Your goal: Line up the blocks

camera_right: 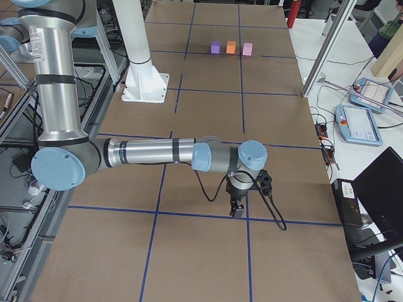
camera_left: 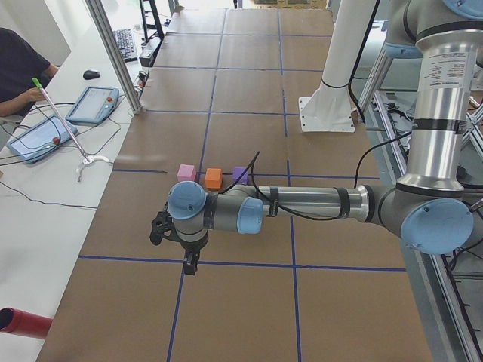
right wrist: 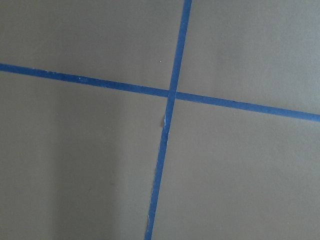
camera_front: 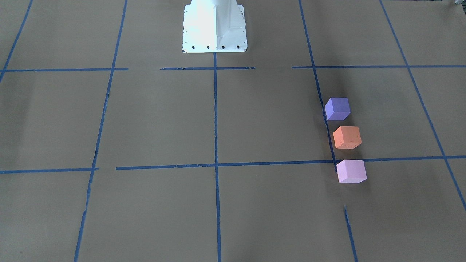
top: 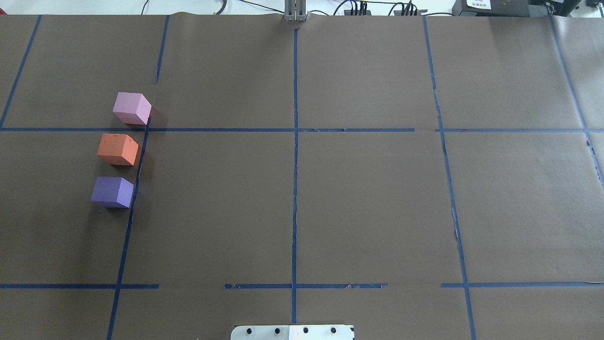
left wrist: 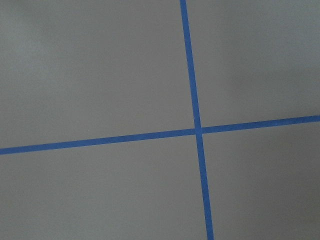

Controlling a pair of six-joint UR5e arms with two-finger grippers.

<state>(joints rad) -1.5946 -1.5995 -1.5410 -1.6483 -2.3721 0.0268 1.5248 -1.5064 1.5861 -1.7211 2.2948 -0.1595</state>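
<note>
Both arms look alike to you: brushed silver tubes, grey joint housings, pale blue joint caps (camera_left: 436,235). The left arm (camera_left: 309,202) has black bands round its tube and a thin black cable (camera_left: 249,167) looping off it. The right arm (camera_right: 151,151) has the same. There is a small printed label (camera_left: 441,72) on the upright tube. The left gripper (camera_left: 189,265) and right gripper (camera_right: 237,211) are black. The pedestal (camera_front: 214,25) is white, with dark bolt holes (camera_front: 208,47) along its flange.

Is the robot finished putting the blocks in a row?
It looks finished. The purple block, orange block and pink block stand in one straight row beside a blue tape line, with small gaps between them. Nothing is in hand: the left gripper and right gripper hang over the table, away from the blocks. Nothing seems left to do.
</note>
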